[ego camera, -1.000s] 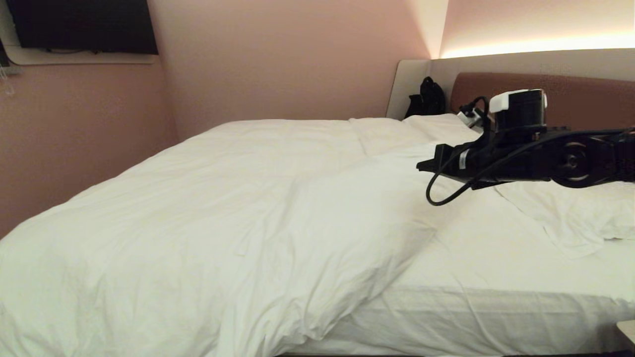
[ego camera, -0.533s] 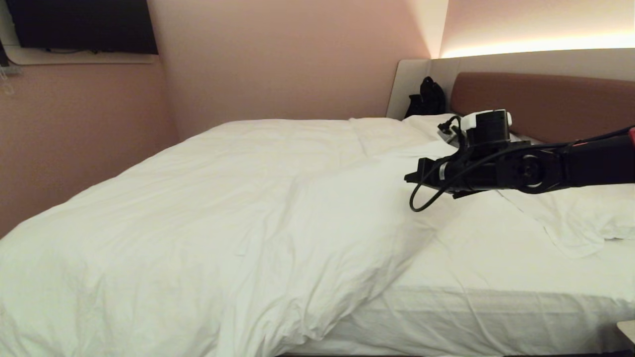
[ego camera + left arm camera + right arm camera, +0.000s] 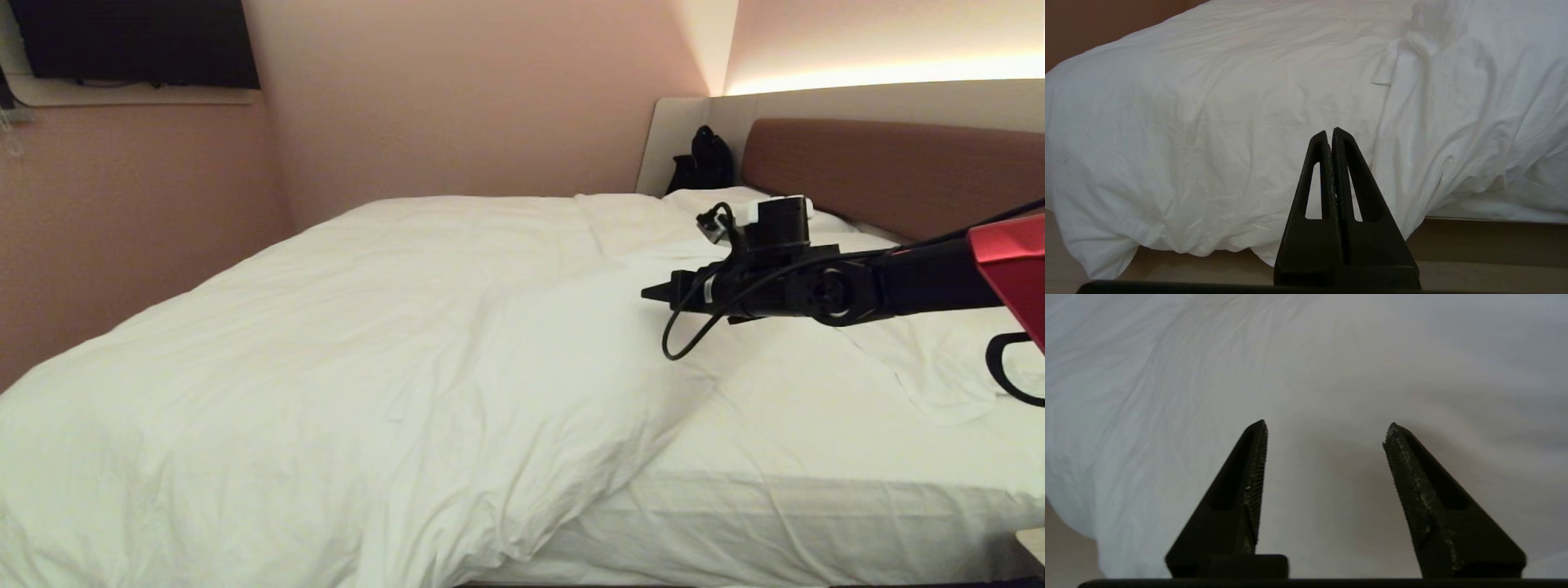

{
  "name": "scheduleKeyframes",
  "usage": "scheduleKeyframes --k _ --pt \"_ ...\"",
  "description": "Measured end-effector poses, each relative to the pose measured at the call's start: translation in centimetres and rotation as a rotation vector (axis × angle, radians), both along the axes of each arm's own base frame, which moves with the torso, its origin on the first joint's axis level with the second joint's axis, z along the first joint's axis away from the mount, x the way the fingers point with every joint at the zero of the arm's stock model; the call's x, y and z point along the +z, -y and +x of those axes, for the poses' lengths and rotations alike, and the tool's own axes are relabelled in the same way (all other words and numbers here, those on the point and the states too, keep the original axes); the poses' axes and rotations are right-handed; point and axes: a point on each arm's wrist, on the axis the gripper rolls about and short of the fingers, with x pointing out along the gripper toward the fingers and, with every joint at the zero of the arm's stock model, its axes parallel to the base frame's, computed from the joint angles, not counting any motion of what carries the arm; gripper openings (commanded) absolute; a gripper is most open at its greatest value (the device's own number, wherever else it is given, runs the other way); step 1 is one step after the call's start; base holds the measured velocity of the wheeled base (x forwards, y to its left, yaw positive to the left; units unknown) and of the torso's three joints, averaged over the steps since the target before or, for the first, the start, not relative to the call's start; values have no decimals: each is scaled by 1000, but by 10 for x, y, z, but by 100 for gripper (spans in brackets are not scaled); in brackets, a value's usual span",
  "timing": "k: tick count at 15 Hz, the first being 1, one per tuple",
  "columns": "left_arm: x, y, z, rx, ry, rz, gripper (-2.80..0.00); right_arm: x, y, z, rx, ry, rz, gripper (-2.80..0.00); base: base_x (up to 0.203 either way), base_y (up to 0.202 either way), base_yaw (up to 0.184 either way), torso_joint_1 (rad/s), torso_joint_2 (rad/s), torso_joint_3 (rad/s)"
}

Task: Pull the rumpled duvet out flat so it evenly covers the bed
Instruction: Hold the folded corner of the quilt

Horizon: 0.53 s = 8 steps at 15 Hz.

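Observation:
The puffy white duvet lies over the left and middle of the bed, its near right edge folded back on a slant, leaving bare sheet on the right. My right gripper reaches in from the right, just above the duvet's folded upper edge. In the right wrist view the right gripper stands open over white duvet cloth, nothing between its fingers. The left gripper is shut and empty, low beside the bed, facing the duvet hanging over the bed's edge.
A brown padded headboard backs the bed at the right. White pillows lie by it. A black bag sits in the far corner. A dark screen hangs on the pink wall. Floor shows beneath the bed's edge.
My right arm has reached further left and lower toward the duvet's folded edge, and its gripper has come open. The duvet and the left arm have not moved.

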Motion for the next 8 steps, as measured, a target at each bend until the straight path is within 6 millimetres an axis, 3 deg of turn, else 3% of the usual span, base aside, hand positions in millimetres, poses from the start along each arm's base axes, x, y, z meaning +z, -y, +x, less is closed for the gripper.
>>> scheduleKeyframes --k 5,8 --pt "0 0 0 0 0 0 -280 -1 -2 2 74 84 -149 0 0 0 0 0 0 0" --pt "0 0 0 0 0 0 -280 -15 -6 7 131 117 -258 0 0 0 0 0 0 0"
